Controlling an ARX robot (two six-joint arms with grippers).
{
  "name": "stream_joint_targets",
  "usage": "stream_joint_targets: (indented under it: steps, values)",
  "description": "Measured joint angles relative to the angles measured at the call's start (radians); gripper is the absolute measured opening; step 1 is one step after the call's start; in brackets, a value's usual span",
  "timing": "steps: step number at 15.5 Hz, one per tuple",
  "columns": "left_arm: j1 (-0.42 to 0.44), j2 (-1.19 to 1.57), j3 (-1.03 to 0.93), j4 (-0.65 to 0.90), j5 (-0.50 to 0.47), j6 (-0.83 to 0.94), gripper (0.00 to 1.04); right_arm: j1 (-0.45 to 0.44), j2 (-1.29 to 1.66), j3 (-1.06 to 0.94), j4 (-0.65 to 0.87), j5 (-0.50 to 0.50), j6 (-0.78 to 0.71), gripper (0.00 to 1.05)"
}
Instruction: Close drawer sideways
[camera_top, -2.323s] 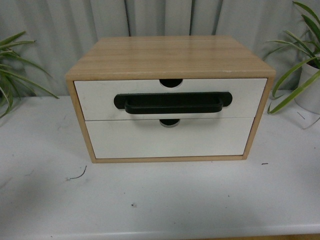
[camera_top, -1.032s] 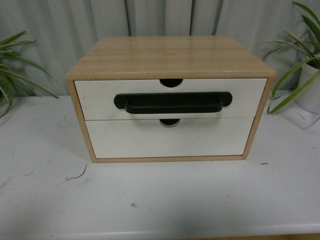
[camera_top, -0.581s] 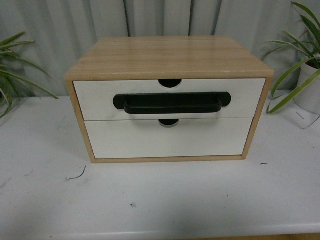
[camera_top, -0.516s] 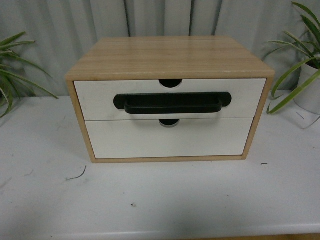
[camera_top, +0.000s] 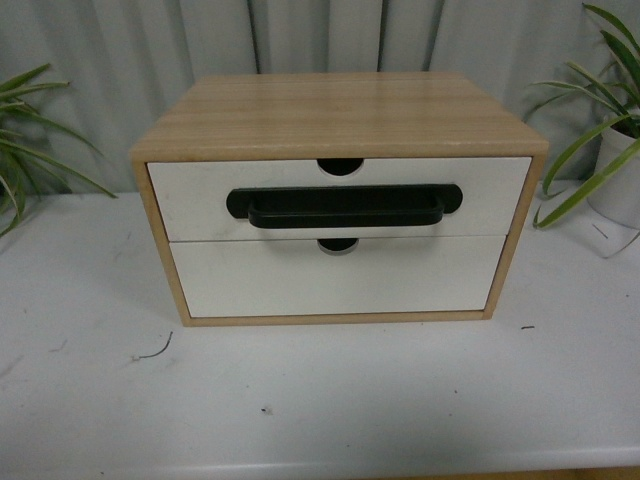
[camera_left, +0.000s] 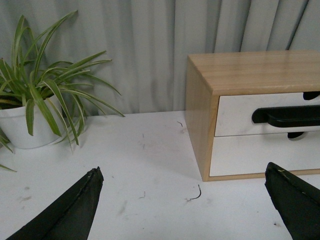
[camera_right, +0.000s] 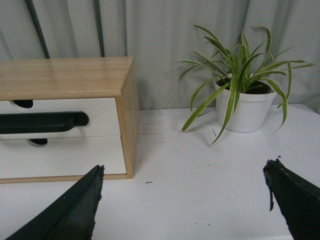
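A wooden two-drawer cabinet (camera_top: 340, 112) stands on the white table (camera_top: 320, 400). The upper drawer (camera_top: 200, 195) has a white front, a long black bar handle (camera_top: 345, 207) and a semicircular notch (camera_top: 341, 165); its front sits flush with the cabinet frame. Below it is a plain white drawer front (camera_top: 335, 280) without a handle. Neither gripper shows in the front view. The left gripper (camera_left: 184, 200) is open, over the table left of the cabinet (camera_left: 250, 70). The right gripper (camera_right: 182, 200) is open, over the table right of the cabinet (camera_right: 65, 75).
A potted spider plant (camera_left: 30, 100) stands to the cabinet's left, another in a white pot (camera_right: 245, 100) to its right. A grey pleated curtain hangs behind. A small dark wire scrap (camera_top: 155, 350) lies on the table near the cabinet's front left corner.
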Motion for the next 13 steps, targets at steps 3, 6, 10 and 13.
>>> stream_joint_targets:
  steps: [3,6,10,13]
  values:
    - [0.0,0.0,0.0,0.0,0.0,-0.001,0.98,0.0,0.0,0.0,0.0,0.0,0.0,0.98]
    - [0.0,0.0,0.0,0.0,0.0,-0.001,0.98,0.0,0.0,0.0,0.0,0.0,0.0,0.98]
    - [0.0,0.0,0.0,0.0,0.0,-0.001,0.98,0.0,0.0,0.0,0.0,0.0,0.0,0.98]
    - [0.0,0.0,0.0,0.0,0.0,-0.001,0.98,0.0,0.0,0.0,0.0,0.0,0.0,0.98]
